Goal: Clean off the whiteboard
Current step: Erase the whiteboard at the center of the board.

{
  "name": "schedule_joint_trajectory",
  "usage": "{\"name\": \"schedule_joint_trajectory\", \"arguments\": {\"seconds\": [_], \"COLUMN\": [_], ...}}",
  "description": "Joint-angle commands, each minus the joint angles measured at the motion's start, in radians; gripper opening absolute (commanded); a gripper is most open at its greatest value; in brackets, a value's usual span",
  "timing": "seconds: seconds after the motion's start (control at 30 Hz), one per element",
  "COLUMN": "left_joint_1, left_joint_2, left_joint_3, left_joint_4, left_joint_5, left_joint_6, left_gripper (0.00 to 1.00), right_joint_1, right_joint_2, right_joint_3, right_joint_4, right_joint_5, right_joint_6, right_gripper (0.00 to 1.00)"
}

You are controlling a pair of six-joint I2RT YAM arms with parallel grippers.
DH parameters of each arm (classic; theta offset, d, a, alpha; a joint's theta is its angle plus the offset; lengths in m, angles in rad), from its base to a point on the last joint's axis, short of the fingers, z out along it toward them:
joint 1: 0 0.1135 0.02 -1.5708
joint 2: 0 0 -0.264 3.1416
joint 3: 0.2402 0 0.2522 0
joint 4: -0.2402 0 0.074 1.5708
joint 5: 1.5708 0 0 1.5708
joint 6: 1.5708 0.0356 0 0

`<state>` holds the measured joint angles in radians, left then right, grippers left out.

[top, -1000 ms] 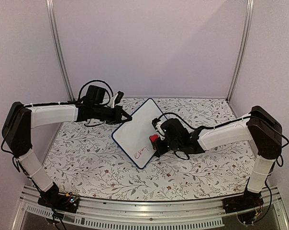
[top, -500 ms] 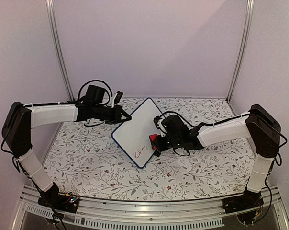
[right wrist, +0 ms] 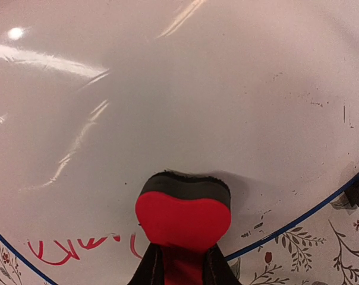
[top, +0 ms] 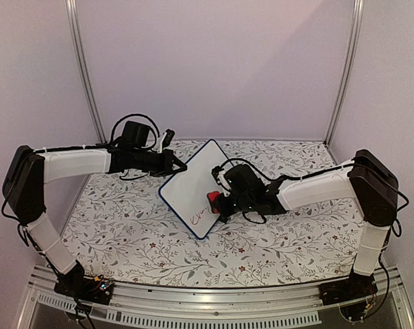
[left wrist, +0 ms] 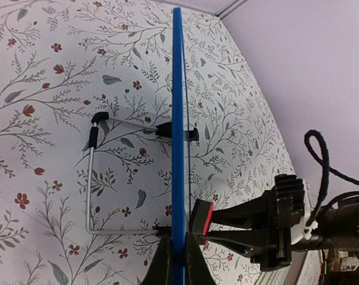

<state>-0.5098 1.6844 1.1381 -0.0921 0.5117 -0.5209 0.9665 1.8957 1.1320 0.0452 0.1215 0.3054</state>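
Your left claw (top: 178, 166) is clenched on the upper-left edge of the whiteboard (top: 193, 181). The board stands tilted near the centre of the top view, on the flowered table (top: 125, 233). In the left wrist view you look straight along the board's blue frame (left wrist: 177, 119), and the claw's fingers (left wrist: 163, 267) pinch it at the bottom of the picture. A wire stand (left wrist: 89, 178) reaches out from the board's back, to the left of the blue edge.

Your right claw (top: 219, 202) is grasping the red eraser (top: 212, 198) and holds it against the white face, towards the board's lower-right edge. In the right wrist view the eraser's dark felt (right wrist: 182, 187) touches the board, low in the centre. Red marker writing (right wrist: 78, 246) sits at the lower left there, just beside the eraser. The face above it is white with streaks of glare.
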Motion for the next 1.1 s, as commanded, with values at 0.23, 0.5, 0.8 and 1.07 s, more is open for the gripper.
{"name": "schedule_joint_trajectory", "arguments": {"seconds": [0.23, 0.5, 0.8, 1.07], "left_joint_1": [-0.025, -0.026, -0.027, -0.026], "left_joint_2": [0.018, 0.016, 0.016, 0.014], "left_joint_3": [0.008, 0.008, 0.006, 0.008], "left_joint_4": [-0.014, -0.012, -0.013, -0.013], "left_joint_5": [0.052, 0.052, 0.052, 0.051], "left_joint_6": [0.02, 0.02, 0.019, 0.018], "left_gripper": [0.0, 0.0, 0.0, 0.0], "right_joint_1": [0.067, 0.109, 0.144, 0.176], "right_joint_2": [0.061, 0.074, 0.071, 0.08], "right_joint_3": [0.031, 0.042, 0.045, 0.065], "right_joint_4": [0.02, 0.028, 0.03, 0.026], "right_joint_5": [-0.087, -0.08, -0.065, -0.059], "right_joint_6": [-0.035, -0.047, -0.072, -0.111], "right_gripper": [0.0, 0.0, 0.0, 0.0]}}
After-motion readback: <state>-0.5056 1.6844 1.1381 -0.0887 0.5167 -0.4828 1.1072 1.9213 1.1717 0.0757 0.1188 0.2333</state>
